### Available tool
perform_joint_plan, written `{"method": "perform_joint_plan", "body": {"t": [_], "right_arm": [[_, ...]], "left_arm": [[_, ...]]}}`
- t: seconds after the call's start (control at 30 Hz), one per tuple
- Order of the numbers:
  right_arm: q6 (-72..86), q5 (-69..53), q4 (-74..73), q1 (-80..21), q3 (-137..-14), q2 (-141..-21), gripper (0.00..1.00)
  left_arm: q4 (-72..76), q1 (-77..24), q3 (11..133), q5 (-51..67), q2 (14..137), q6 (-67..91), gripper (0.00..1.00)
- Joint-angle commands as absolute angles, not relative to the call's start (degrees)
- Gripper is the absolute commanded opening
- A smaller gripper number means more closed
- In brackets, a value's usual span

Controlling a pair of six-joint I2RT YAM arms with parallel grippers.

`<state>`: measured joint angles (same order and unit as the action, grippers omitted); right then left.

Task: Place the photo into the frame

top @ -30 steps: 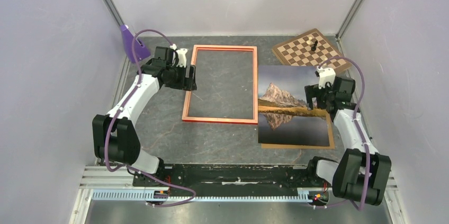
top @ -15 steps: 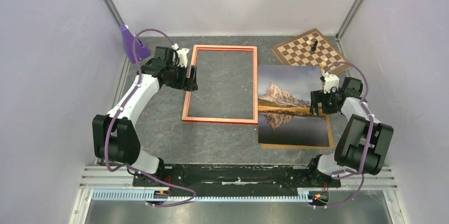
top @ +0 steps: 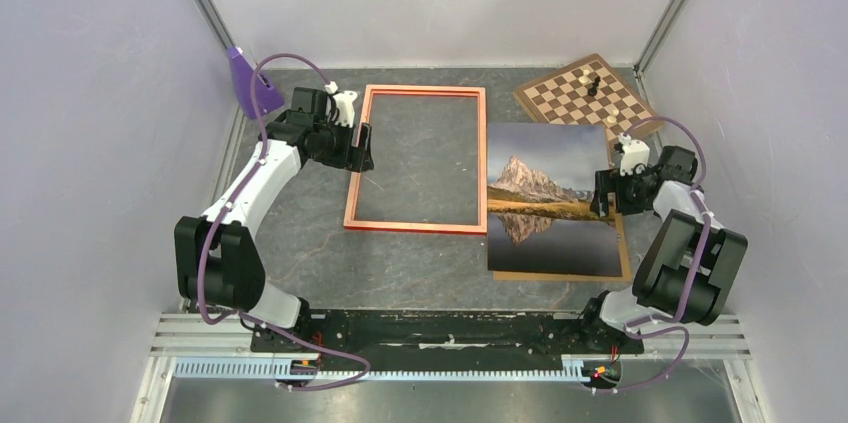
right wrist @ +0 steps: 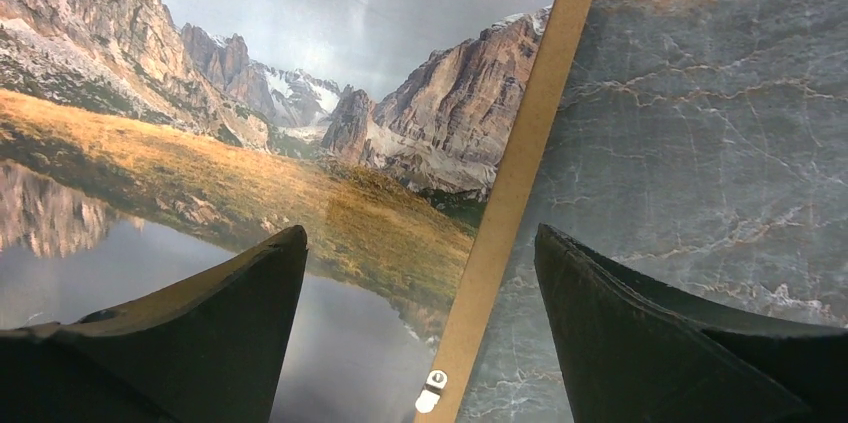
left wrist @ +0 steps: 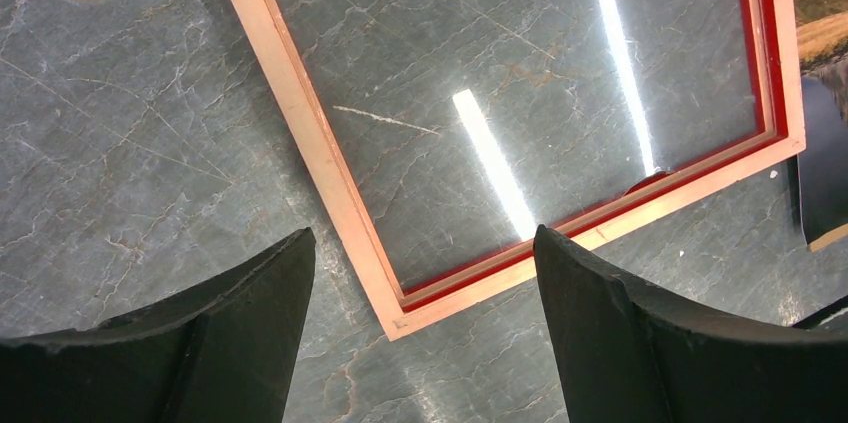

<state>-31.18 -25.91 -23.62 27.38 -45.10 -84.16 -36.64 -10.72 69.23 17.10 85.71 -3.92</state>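
Both sets of fingers are released, nothing held. Right fingers (top: 603,195) hang over the photo (top: 545,198), spread across its right edge and the brown board (right wrist: 505,193) strip beside it. Photo lies face up on that board, just right of the frame (top: 415,227); can't tell if they touch. Left fingers (top: 358,155) hover at the frame's left rail.

My read: next is pinching the print alone. It's thin and flat, so I'd go low, catch only the paper edge, leave the board down, and brace the frame with the left.

Frame holds only a clear pane; bare surface (top: 300,243) shows through its opening. Chessboard (top: 570,103) sits beyond the photo, far right of the frame.
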Motion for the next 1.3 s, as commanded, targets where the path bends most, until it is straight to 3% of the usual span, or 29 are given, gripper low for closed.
{"method": "perform_joint_plan", "body": {"t": [0.0,0.33,0.63,1.0,1.27], "right_arm": [[-32.0,-27.8,-24.6,28.0,-47.3,-80.3,0.87],[-31.5,-30.4,-26.9,28.0,-46.4,-78.4,0.87],[-33.4,-34.0,-29.1,28.0,-41.8,-74.9,0.86],[-39.0,-31.9,-25.2,23.4,-35.6,-66.9,0.86],[-41.0,-28.4,-20.9,19.6,-31.0,-61.0,0.86]], "left_arm": [[-34.8,-10.6,69.8,18.7,84.7,-5.7,0.87],[-34.8,-10.6,69.6,19.3,84.6,-6.0,0.87],[-37.1,-12.2,67.7,35.4,84.8,-4.4,0.87],[-22.1,-26.1,55.3,44.5,83.5,15.6,0.87],[-3.7,-40.1,52.1,37.5,88.4,36.3,0.87]]}}
